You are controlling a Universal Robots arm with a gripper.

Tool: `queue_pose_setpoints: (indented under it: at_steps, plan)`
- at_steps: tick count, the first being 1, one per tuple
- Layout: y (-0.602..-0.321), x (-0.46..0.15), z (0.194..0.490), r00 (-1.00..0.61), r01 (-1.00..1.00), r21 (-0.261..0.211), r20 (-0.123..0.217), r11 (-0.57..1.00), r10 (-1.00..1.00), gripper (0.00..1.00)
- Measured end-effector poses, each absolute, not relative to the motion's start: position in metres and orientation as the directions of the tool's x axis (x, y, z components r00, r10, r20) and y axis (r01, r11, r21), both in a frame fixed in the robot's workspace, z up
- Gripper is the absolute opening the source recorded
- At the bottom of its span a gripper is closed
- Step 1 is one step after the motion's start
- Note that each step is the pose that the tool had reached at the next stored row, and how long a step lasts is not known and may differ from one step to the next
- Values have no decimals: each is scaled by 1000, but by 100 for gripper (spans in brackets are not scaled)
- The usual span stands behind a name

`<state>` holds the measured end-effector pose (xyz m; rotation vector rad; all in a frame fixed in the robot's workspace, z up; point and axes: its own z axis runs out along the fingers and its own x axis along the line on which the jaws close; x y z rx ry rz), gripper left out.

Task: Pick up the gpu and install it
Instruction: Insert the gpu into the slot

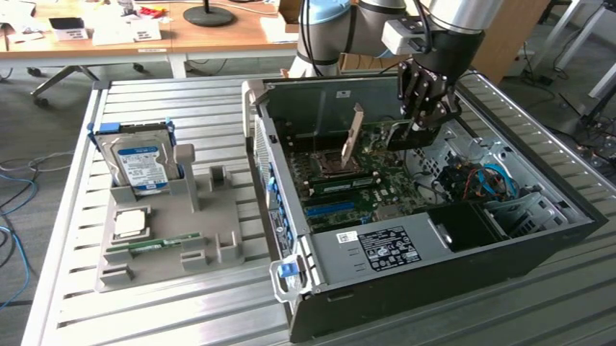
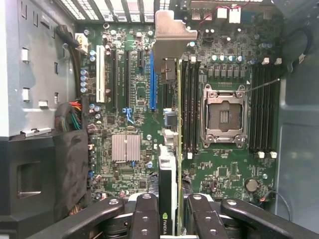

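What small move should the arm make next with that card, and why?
Probably ease the gpu down while nudging it sideways toward the long blue slot. The gripper clamps it edge-on above the motherboard, and its edge looks offset from that slot, not yet seated.

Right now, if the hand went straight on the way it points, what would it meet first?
Likely the held flat green gpu card leads the hand and meets the green motherboard by its long blue slot; depth is unclear.
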<state>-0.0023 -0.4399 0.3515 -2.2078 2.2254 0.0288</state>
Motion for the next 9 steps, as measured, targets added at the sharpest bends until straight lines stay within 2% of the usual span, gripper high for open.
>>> queue_pose_setpoints:
  at_steps: [9]
  plan:
    - [-440, -2, 350, -8, -1000, 8, -17, 8, -1000, 27]
